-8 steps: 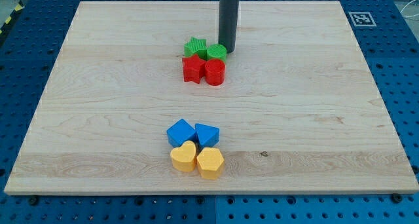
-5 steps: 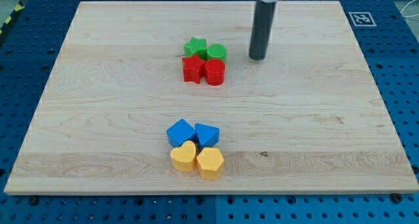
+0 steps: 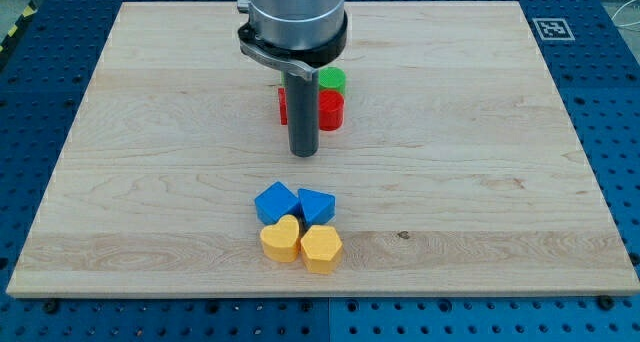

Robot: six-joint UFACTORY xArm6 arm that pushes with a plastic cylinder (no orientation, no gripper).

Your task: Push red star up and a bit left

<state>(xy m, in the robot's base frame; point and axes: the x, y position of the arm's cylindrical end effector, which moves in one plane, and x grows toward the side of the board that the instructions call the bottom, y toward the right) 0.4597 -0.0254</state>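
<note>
The arm carries no pincer, so there is no open or closed state to tell; it ends in a dark rod whose tip (image 3: 303, 153) rests on the tabletop (image 3: 480, 182) just below the red-and-green cluster near the view's top centre. The red star (image 3: 284, 106) is mostly hidden behind the rod, with only a sliver of red showing at the rod's left edge, so its exact outline cannot be made out. To the rod's right sit a red cylinder-like block (image 3: 331, 109) and, above it, a green round block (image 3: 333, 78). Well below the tip, a blue cube (image 3: 275, 202), a blue wedge-like block (image 3: 316, 205), a yellow heart (image 3: 280, 239) and a yellow hexagonal block (image 3: 321, 248) lie bunched together.

The step in hand looks like lining up beneath the star. The next move calls for a push toward the view's top with a slight leftward lean, contacting the star's lower right side while staying clear of the red cylinder-like block.
</note>
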